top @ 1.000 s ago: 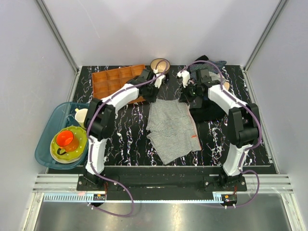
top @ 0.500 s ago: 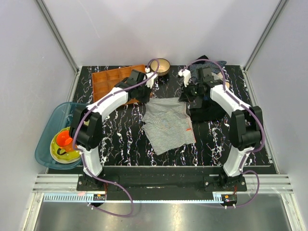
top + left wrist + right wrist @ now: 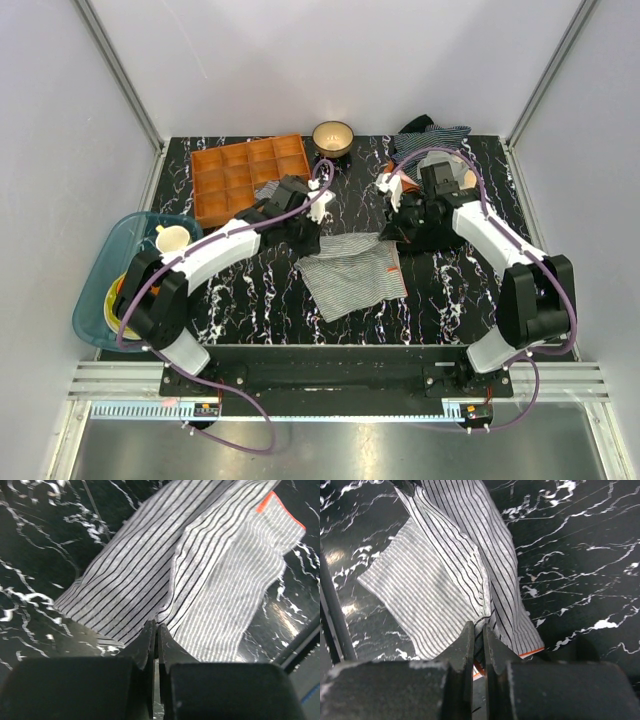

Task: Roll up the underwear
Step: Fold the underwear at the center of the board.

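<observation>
The underwear [image 3: 350,275], white cloth with thin grey pinstripes and an orange-red edge tag [image 3: 270,502], lies half folded on the black marbled table [image 3: 440,300]. Its far edge is lifted and drawn toward the near side. My left gripper [image 3: 305,235] is shut on the far left corner of the cloth [image 3: 156,626]. My right gripper [image 3: 392,235] is shut on the far right corner [image 3: 483,625], next to the orange trim [image 3: 530,653]. The underwear partly fills both wrist views [image 3: 200,570] [image 3: 450,555].
An orange divided tray [image 3: 250,175] and a small bowl [image 3: 333,137] stand at the back. A dark striped garment [image 3: 430,135] and black cloth [image 3: 440,225] lie at the back right. A teal bin [image 3: 100,290] with dishes sits off the table's left edge.
Both grippers have pulled the underwear's far edge toward the near side, folding it over itself. The cloth's footprint has become shorter.
</observation>
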Robot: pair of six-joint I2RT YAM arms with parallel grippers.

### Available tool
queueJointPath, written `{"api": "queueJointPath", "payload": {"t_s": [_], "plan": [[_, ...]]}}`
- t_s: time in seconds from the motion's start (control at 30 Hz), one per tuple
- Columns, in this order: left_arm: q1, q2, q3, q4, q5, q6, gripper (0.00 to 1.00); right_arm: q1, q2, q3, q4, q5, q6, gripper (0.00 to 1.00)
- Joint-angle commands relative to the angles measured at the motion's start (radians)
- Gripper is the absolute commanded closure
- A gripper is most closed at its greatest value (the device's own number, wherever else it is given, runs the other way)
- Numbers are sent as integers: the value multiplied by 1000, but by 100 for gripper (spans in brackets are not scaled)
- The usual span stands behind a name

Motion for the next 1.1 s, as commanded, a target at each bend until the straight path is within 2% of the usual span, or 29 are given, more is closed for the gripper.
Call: {"api": "queueJointPath", "payload": {"t_s": [0.0,0.4,1.07], "plan": [[-45,-82,-57,69,25,-65,100,-5,-51,-43,-108,-59,-158,99],[-125,-113,-183,86,60,-131,100,-5,-62,-148,-218,10,-304,99],[-194,-68,-252,100,84,-161,100,-6,-7,-214,-294,18,-370,97]]}}
